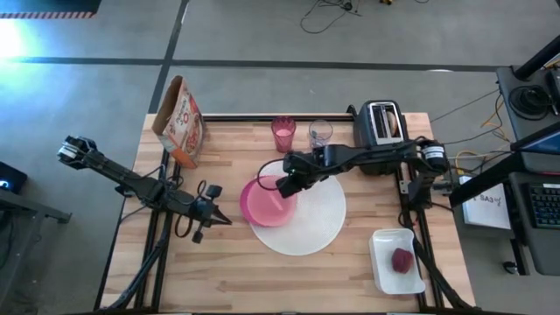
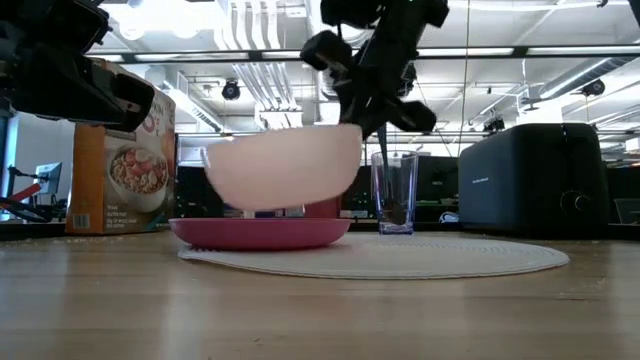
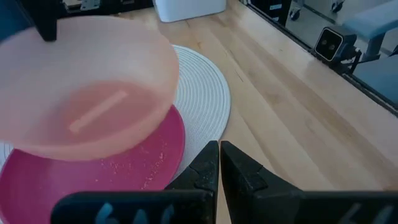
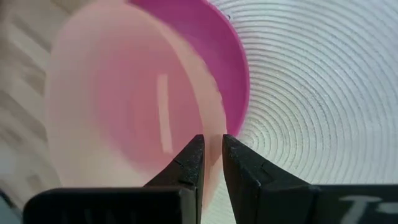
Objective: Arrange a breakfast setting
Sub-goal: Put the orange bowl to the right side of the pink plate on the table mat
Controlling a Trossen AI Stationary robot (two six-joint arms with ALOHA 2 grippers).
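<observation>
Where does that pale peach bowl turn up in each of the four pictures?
High view: peach bowl centre, over the magenta plate.
Low view: bowl left of centre, lifted above the plate.
Left wrist view: bowl upper left.
Right wrist view: bowl left half.
Shared landmark: the magenta plate beneath it.

No legible text was found. The cereal box carried printing too small to read. Handwriting on a paper sheet beside the bench could not be made out.
</observation>
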